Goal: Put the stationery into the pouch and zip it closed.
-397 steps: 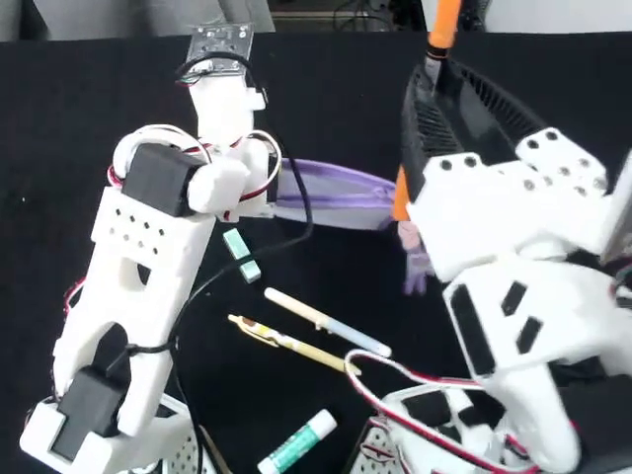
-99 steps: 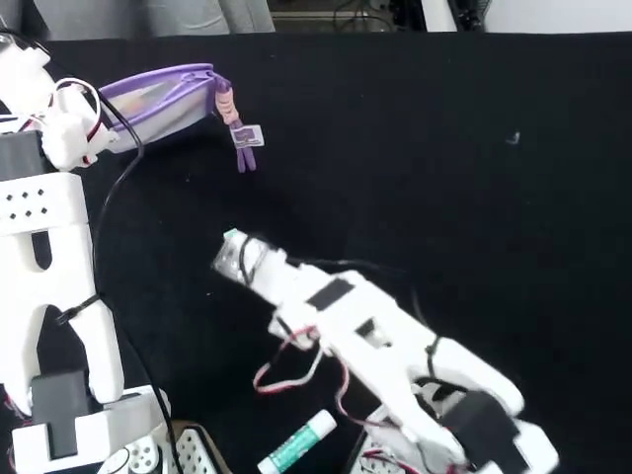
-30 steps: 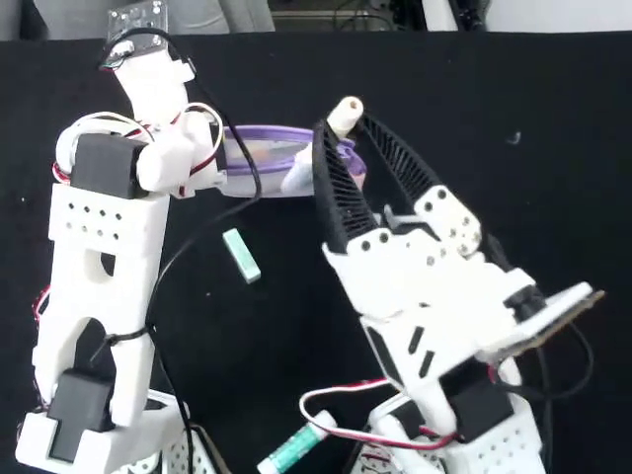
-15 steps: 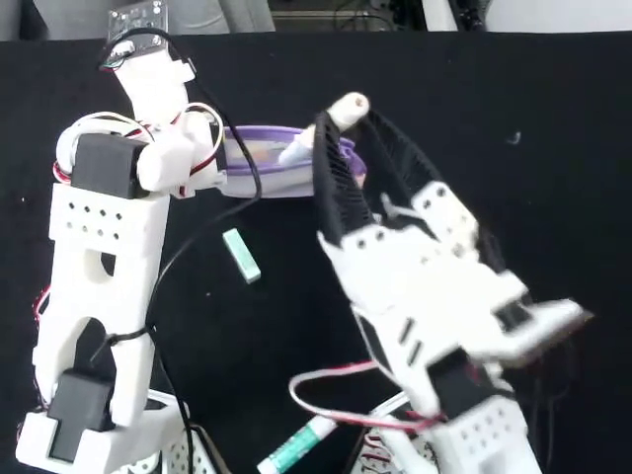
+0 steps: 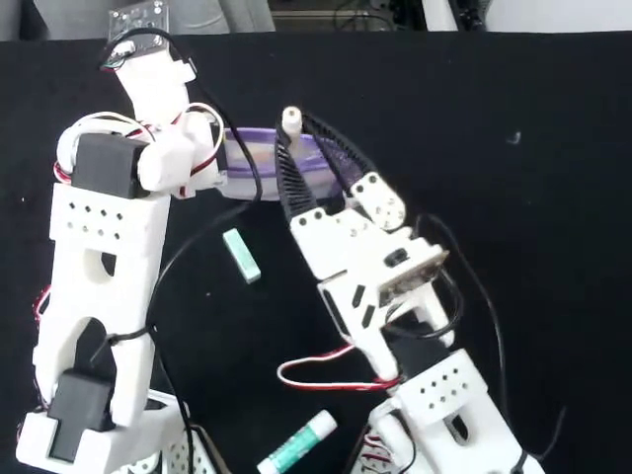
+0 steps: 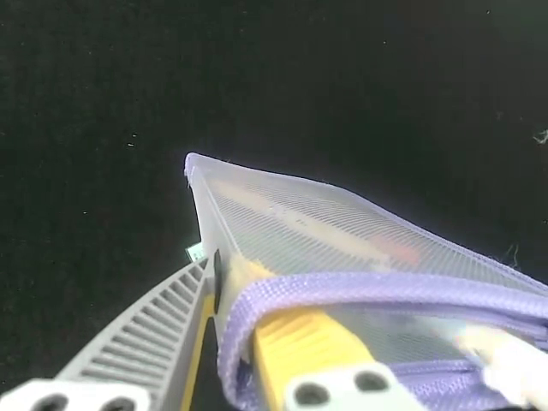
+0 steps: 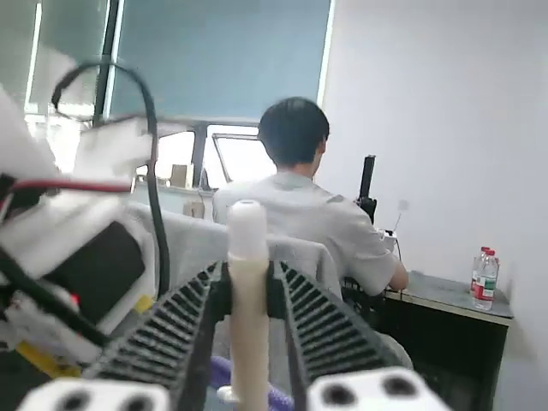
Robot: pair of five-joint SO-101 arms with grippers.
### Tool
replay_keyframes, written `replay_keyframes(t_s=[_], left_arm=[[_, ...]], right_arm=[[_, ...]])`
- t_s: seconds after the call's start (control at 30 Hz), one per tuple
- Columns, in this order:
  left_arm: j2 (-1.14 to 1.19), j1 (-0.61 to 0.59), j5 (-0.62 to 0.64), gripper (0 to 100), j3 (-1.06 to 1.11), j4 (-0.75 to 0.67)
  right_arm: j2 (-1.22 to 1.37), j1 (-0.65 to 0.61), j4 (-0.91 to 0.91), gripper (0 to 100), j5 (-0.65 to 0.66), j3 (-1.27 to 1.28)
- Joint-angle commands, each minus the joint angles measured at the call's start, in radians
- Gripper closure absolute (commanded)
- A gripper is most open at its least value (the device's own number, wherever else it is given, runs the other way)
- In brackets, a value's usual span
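My left gripper point(image 5: 219, 164) is shut on one end of the purple mesh pouch point(image 5: 253, 164), holding it up with its mouth open. In the left wrist view the gripper point(image 6: 224, 282) pinches the pouch point(image 6: 342, 244) at its purple rim. My right gripper point(image 5: 297, 134) is shut on a cream pen point(image 5: 291, 119), which stands upright with its lower end at the pouch mouth. The right wrist view shows the pen point(image 7: 247, 231) clamped between the black fingers of that gripper point(image 7: 248, 278). A mint eraser point(image 5: 241, 255) and a green-and-white glue stick point(image 5: 296, 443) lie on the black table.
The black table point(image 5: 533, 148) has open room to the right and at the back. The two arm bases stand at the near edge, with a red-and-white cable loop point(image 5: 316, 373) by the right one.
My right gripper has swung left and down with the pen, bringing it to the pouch mouth. The left arm and the pouch have shifted a little sideways.
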Motion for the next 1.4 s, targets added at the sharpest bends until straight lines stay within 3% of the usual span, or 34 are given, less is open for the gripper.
replay_keyframes(t_s=[0.0,0.1,0.33,0.67,0.8,1.03,1.37], left_arm=[[-0.04,0.002,-0.011,97,-0.071,-0.005],[-0.038,0.001,-0.011,97,-0.071,-0.006],[-0.037,-0.111,-0.011,97,-0.07,-0.044],[-0.037,-0.357,-0.011,97,-0.07,-0.129],[-0.037,-0.372,-0.011,97,-0.07,-0.135],[-0.037,-0.375,-0.014,97,-0.07,-0.138],[-0.037,-0.375,-0.015,97,-0.07,-0.137]], right_arm=[[0.004,0.009,-0.021,69.6,-0.011,-0.007],[0.002,-0.012,-0.015,60.9,-0.005,-0.005],[-0.093,-0.012,0.021,72.3,0.0,-0.004],[-0.305,-0.015,0.704,75.8,0.006,-0.231],[-0.305,-0.046,0.965,75.8,0.158,-0.338],[-0.303,-0.253,1.484,75.8,0.471,-0.435],[-0.303,-0.298,1.861,75.8,0.672,-0.414]])
